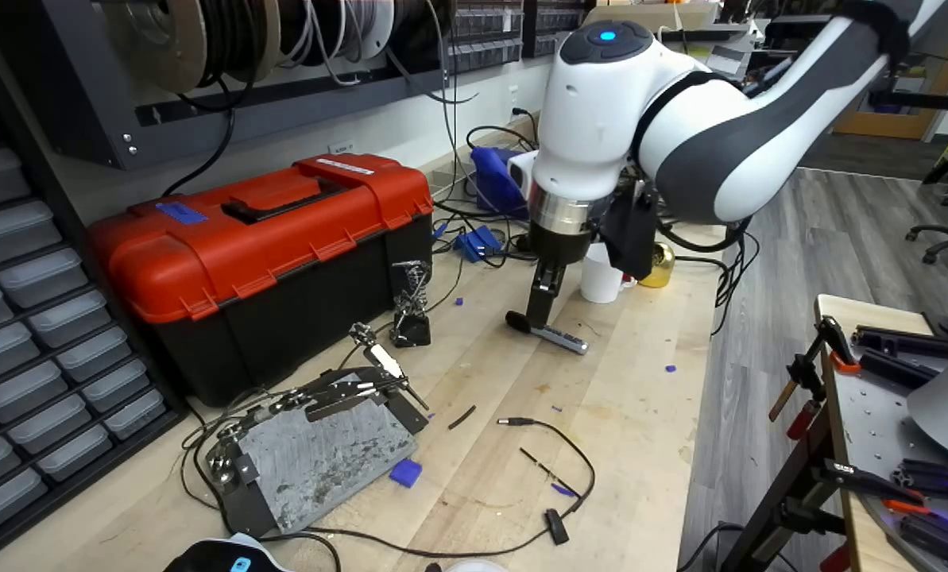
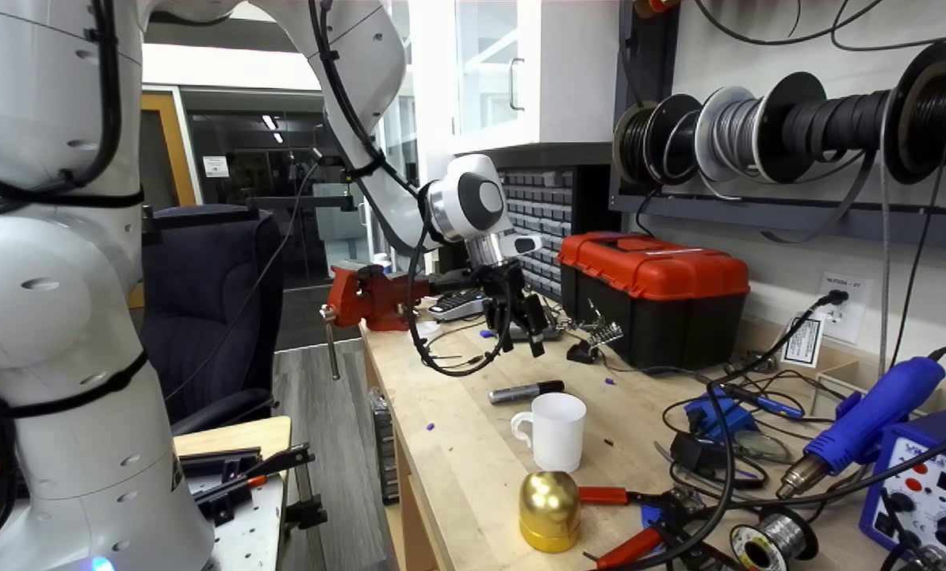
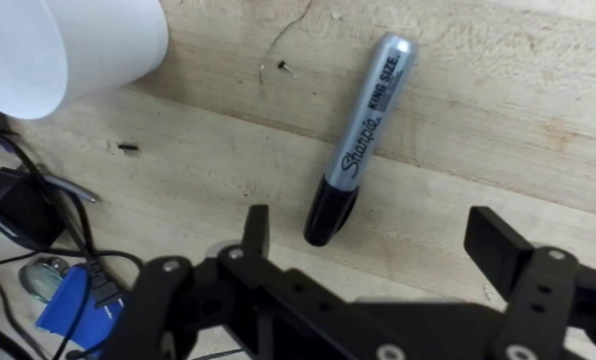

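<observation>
In an exterior view my fingers overlap the marker near its dark end, and black against black I cannot trace where they part; the print on the marker is too small to read there. Beyond the marker, a dark piece on my arm hides some of the golden dome. In the wrist view, left of the marker, the mug runs off the corner, and the black adapter is cut by the edge. Also left of the marker, a dark speck is too tiny for me to identify.
</observation>
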